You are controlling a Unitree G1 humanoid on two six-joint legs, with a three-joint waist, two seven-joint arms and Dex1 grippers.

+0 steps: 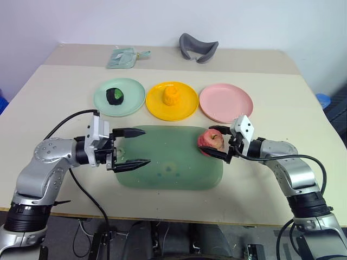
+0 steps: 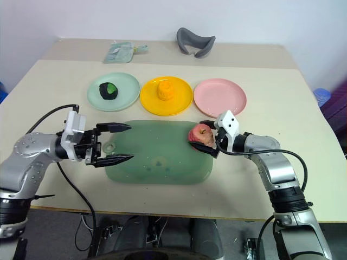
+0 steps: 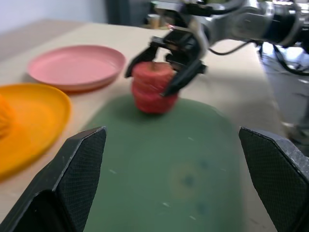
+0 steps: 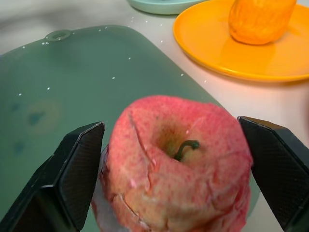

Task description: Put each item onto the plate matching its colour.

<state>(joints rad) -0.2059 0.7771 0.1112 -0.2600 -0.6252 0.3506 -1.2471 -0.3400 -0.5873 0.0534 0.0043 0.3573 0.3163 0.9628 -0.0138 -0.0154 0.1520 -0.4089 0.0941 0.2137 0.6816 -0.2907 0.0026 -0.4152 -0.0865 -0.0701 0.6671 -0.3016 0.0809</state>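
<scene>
Three plates: mint green plate (image 1: 119,97), yellow plate (image 1: 172,101) and pink plate (image 1: 226,103) stand in a row just beyond the far edge of the green mat (image 1: 168,160).
Green mat: lies on the table (image 1: 282,179), bare tabletop on both short sides and along its near edge.
Apple (image 1: 211,141): red-pink, upright at the mat's right edge, near the far corner, short of the pink plate.
Right gripper (image 1: 218,143): jaws spread wide, one finger on each side of the apple, small gaps showing in the right wrist view.
Left gripper (image 1: 133,147): jaws wide, empty, over the mat's left end, pointing across it toward the apple.
Dark green-and-black lump (image 1: 114,95): on the mint green plate.
Yellow-orange fruit (image 1: 172,96): on the yellow plate.
Pink plate: bare.
</scene>
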